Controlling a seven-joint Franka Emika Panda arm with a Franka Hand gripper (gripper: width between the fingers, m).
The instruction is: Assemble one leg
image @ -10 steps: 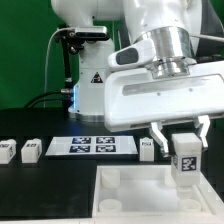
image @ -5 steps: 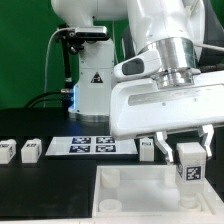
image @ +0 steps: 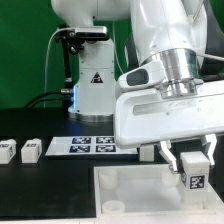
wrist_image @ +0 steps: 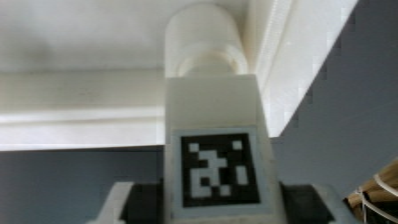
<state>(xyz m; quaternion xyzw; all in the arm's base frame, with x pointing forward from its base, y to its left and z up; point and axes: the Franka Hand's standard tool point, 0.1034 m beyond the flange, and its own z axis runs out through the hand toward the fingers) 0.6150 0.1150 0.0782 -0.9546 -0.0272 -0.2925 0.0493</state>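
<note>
My gripper (image: pixel 190 160) is shut on a leg (image: pixel 194 170), a white post with a black-and-white tag, held upright over the right part of the large white square panel (image: pixel 130 190). In the wrist view the leg (wrist_image: pixel 217 120) runs lengthwise between my fingers (wrist_image: pixel 134 205), its tag facing the camera and its far end at the panel's rim (wrist_image: pixel 107 85). Two more legs (image: pixel 6 150) (image: pixel 31 149) stand on the black table at the exterior view's left. Another leg (image: pixel 147 151) stands just behind the panel.
The marker board (image: pixel 92 146) lies flat on the table between the spare legs and my arm. My arm's white base (image: pixel 95 85) stands behind it. Cables hang by the base at the exterior view's left.
My gripper has moved toward the exterior view's right and slightly down with the leg in it, now lower over the panel's right side.
</note>
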